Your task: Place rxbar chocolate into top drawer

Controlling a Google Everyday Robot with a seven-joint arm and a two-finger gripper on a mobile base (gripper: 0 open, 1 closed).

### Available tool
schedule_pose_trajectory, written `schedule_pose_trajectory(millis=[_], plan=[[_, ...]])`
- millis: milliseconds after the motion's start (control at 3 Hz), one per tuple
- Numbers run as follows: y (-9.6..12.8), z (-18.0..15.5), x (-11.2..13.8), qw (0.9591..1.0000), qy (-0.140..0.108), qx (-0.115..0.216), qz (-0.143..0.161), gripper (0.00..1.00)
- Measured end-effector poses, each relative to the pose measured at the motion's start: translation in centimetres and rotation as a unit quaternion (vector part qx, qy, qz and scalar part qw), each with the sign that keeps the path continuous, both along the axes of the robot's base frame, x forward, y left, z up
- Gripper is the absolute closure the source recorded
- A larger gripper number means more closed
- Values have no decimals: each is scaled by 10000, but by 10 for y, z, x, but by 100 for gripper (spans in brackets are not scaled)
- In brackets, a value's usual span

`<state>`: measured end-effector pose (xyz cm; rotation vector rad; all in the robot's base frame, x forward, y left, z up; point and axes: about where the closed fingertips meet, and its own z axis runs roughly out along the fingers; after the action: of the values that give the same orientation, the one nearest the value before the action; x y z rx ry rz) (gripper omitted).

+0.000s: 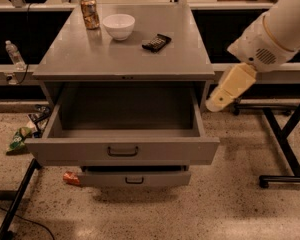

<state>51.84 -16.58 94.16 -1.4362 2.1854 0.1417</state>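
The rxbar chocolate (156, 42), a small dark flat bar, lies on the grey cabinet top (125, 59), right of a white bowl. The top drawer (65, 151) is pulled wide open below it, and its inside looks empty. Its dark bar handle (122, 151) is centred on the front. My gripper (215, 103), cream-coloured, hangs at the end of the white arm to the right of the cabinet. It is higher than the drawer's right wall, off to that wall's side, and holds nothing that I can see. It is higher up and to the right of the bar.
A white bowl (119, 26) and an orange-patterned can (90, 12) stand at the back of the top. The lower drawer (135, 178) is slightly open. A water bottle (14, 54) and snack bags (20, 139) are at the left. A black stand (285, 149) is at the right.
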Motion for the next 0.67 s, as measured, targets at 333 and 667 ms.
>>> schedule_pose_trajectory(millis=[333, 667], plan=[[3, -9, 44, 9967, -434, 648, -206, 0], [4, -8, 56, 9947, -613, 775, -273, 0]])
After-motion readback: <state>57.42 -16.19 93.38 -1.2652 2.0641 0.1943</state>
